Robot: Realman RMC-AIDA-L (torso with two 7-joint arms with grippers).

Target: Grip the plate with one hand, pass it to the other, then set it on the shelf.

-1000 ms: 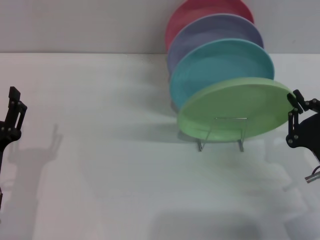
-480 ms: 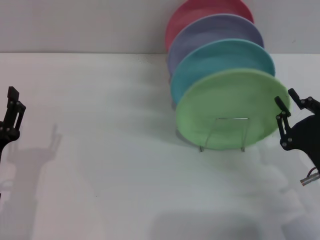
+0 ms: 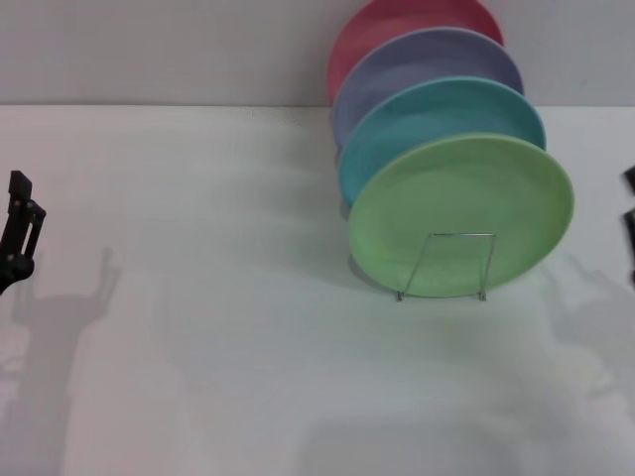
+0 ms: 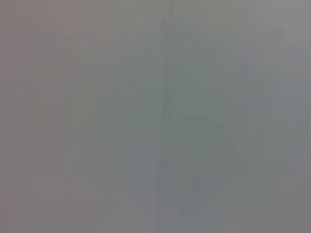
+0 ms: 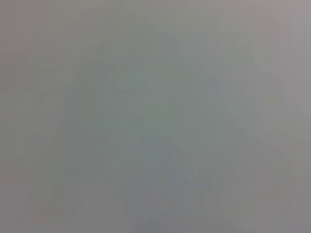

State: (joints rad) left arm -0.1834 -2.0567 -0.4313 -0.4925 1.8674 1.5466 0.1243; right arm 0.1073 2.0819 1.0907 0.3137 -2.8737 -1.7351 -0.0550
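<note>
On the rack (image 3: 444,266), at the right of the tabletop (image 3: 218,327), the green plate (image 3: 459,214) stands on edge in the nearest slot, a wire loop in front of it. No pincer touches it. By the look of it the task is done or all but done: the plate is set, and only clearing the arms away could be left. Left pincer (image 3: 18,230) sits at the far left edge, well apart from the plates, holding nothing; whether it is open I cannot tell. Right pincer (image 3: 629,222) barely shows at the right edge, its state hidden. Both wrist views show nothing to read. Count: four plates in a row, green nearest, then turquoise (image 3: 437,117), lavender (image 3: 422,61), red (image 3: 397,22) farthest; one rack; two pincers.
</note>
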